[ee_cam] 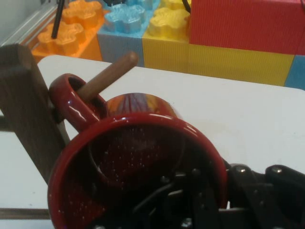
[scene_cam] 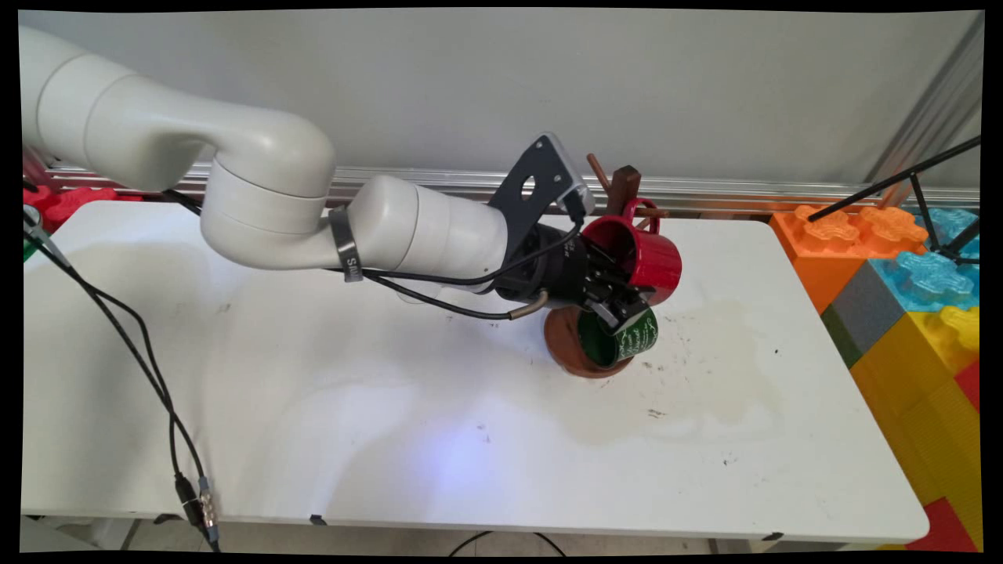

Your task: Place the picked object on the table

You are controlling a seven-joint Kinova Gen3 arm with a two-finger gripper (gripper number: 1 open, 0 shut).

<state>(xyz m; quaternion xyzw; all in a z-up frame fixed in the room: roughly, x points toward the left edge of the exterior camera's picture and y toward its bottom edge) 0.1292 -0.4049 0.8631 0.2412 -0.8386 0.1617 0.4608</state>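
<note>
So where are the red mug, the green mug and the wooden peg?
red mug (scene_cam: 654, 262), main view, its outer side wall.
green mug (scene_cam: 636, 335), main view, its lettered side.
wooden peg (ee_cam: 107, 76), hand view, mid-shaft, through the red handle.

Tool at the mug rack, gripping a red mug by its rim.

The black two-finger tool (scene_cam: 619, 294) is clamped on the rim of a glossy red enamel mug (scene_cam: 644, 258), one finger inside it and one outside; the mug hangs tilted with its handle looped over a peg of the dark brown wooden mug rack (scene_cam: 624, 190). Just below the red mug, a dark green mug with white lettering (scene_cam: 623, 338) lies on its side on the rack's round brown base. The rack stands at the far edge of the white table (scene_cam: 313, 392). Beyond the table's right end, well apart from the rack, are large orange, blue and yellow plastic building blocks (scene_cam: 917, 313).
</note>
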